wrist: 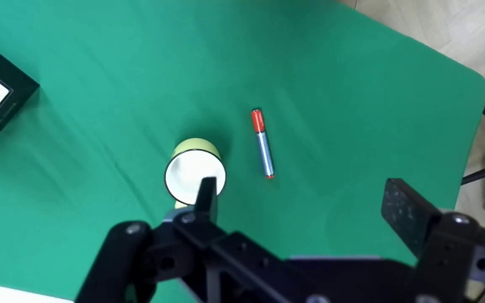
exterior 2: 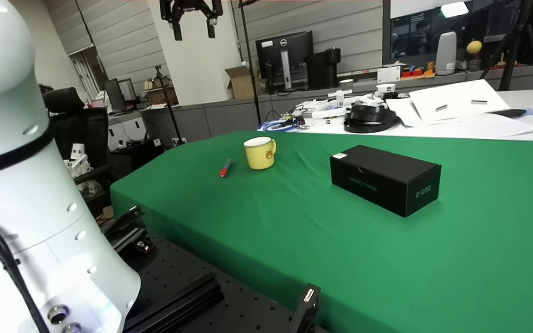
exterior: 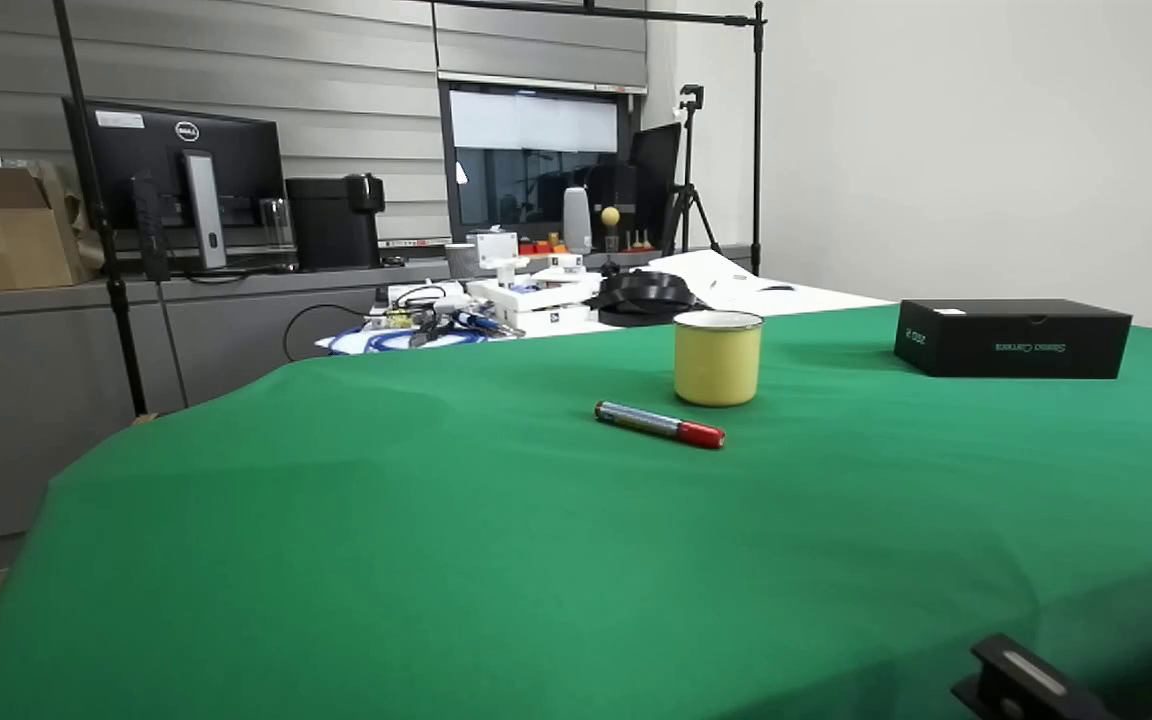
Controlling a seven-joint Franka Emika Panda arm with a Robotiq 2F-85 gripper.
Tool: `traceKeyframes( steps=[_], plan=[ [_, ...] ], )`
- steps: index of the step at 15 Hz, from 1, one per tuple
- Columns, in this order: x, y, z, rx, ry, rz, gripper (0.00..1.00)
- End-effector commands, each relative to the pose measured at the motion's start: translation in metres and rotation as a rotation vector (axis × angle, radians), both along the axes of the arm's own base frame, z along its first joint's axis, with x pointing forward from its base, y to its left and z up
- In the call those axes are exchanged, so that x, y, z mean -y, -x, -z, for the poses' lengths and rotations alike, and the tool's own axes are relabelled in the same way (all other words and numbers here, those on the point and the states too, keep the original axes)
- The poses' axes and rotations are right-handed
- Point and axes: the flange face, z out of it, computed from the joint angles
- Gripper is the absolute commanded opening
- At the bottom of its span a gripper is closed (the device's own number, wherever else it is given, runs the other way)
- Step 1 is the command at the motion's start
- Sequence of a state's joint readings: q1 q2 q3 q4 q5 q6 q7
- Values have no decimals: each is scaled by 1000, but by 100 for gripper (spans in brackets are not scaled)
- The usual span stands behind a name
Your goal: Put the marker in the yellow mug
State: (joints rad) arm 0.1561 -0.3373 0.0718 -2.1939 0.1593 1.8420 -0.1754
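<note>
The red marker with a silvery-blue barrel lies flat on the green cloth, beside the mug and apart from it. The marker shows in both exterior views (exterior: 651, 422) (exterior 2: 226, 168) and in the wrist view (wrist: 262, 143). The yellow mug stands upright in both exterior views (exterior: 717, 360) (exterior 2: 259, 155). In the wrist view the mug (wrist: 193, 168) shows its white inside, and a finger covers part of its rim and handle. My gripper (exterior 2: 195, 35) hangs high above the table, open and empty. In the wrist view my gripper (wrist: 302, 182) has its fingers wide apart.
A black box (exterior: 1016, 340) (exterior 2: 382, 185) stands on the green cloth, on the mug's far side from the marker; its corner shows in the wrist view (wrist: 6, 92). Black brackets (exterior 2: 308, 300) stand along the table edge near the robot base. A cluttered white table (exterior 2: 474, 127) adjoins behind.
</note>
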Motion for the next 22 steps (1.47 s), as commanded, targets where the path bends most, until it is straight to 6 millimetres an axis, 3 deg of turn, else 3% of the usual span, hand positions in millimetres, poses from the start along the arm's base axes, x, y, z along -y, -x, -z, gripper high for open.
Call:
traceKeyframes(
  steps=[1,10,17,18,22],
  plan=[
    [-16,-29,22,7,58,-61,100],
    [-61,-89,94,24,130,-234,100],
    [-96,-93,148,37,147,-278,100],
    [-91,-90,143,32,139,-306,100],
    [-95,-91,154,26,135,-305,100]
  ],
)
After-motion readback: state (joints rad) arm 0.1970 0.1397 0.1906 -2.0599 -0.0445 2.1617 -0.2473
